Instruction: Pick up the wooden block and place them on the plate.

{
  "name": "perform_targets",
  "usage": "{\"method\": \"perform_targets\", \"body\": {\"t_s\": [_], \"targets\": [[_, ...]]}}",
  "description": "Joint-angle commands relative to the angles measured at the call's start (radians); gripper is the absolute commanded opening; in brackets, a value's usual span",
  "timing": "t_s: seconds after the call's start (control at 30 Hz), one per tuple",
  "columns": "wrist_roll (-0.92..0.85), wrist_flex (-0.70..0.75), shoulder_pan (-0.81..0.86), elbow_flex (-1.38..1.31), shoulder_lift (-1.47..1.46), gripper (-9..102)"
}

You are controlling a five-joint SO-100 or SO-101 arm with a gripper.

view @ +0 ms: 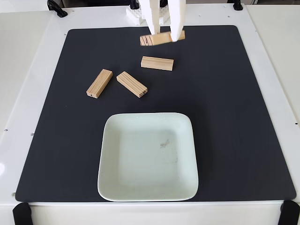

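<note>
My white gripper [165, 36] comes down from the top edge of the fixed view and is shut on one light-tan wooden block [149, 40], held crosswise between its fingers [176, 21] and apparently lifted off the mat. Three more wooden blocks lie on the mat: one [157, 63] just below the held one, and two [132, 84] [99, 83] to the left, angled toward each other. The pale mint square plate [140, 159] sits at the front centre with nothing on it, well below the gripper.
A black mat [234, 117] covers most of the white table [28, 70]. Black clamps [56, 8] sit at the table's corners. The arm's white base [136, 14] stands at the back edge.
</note>
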Motion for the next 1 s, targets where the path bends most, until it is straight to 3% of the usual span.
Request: {"method": "perform_targets", "body": {"t_s": [0.0,0.13,0.43,0.63,0.97], "targets": [[0.104,0.002,0.026,-0.012,0.115,3],[0.210,0.002,0.058,0.015,0.192,3],[0.270,-0.018,0.103,0.091,0.150,3],[0.446,-0.089,0.124,-0.021,-0.038,4],[0.468,-0.091,0.126,-0.376,-0.468,6]]}}
